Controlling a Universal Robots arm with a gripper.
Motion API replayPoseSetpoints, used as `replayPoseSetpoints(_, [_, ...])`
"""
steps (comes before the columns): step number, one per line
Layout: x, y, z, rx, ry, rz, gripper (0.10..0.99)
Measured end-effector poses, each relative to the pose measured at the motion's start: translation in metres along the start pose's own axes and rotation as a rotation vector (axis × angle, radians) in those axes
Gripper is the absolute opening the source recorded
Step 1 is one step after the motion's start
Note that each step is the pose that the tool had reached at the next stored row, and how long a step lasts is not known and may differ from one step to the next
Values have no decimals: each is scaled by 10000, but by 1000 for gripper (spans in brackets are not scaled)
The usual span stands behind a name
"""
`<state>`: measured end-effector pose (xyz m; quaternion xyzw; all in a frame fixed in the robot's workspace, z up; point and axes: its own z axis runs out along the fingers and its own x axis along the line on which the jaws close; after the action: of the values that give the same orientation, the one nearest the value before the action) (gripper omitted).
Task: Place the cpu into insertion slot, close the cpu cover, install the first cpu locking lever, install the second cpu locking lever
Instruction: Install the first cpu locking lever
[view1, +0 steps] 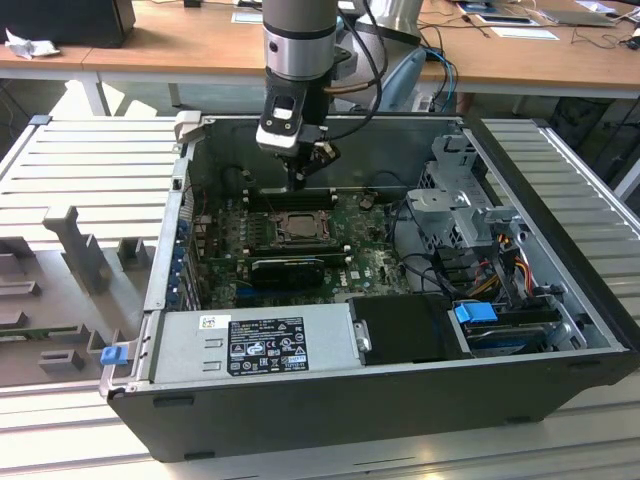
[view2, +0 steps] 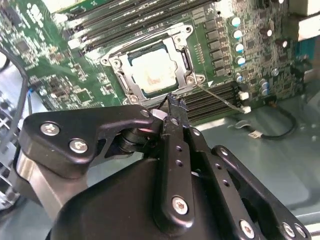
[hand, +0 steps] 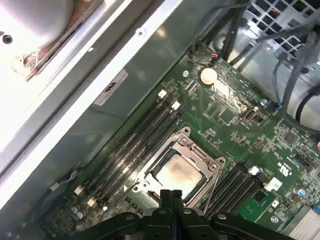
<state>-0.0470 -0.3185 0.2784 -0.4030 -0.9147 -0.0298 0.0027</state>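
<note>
The cpu (view2: 152, 72) (hand: 177, 172) lies flat in the insertion slot (view1: 296, 229) on the green board, its dull silver top showing. The cpu cover (hand: 194, 149) (view2: 150, 44) is a silver frame lying down around it. A thin wire locking lever (view2: 220, 96) (hand: 214, 181) juts out from one corner of the socket, beside the memory slots. My gripper (view1: 297, 183) (view2: 175, 104) (hand: 170, 194) hangs just above the socket's edge near that lever. Its black fingers are pressed together, shut, with nothing between them.
The board sits inside an open black computer case (view1: 540, 140). Black memory slots (hand: 135, 145) flank the socket, a power supply (view1: 260, 340) lies along the front, and a drive cage with cables (view1: 470, 210) fills the exterior view's right. Grey ribbed tabletop (view1: 90, 170) surrounds the case.
</note>
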Motion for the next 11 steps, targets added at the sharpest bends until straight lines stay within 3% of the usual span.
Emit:
replayPoseSetpoints(5, [0, 0, 3, 28, 55, -1028, 106])
replayPoseSetpoints(11, [0, 0, 7, 80, 149, -2818, 106])
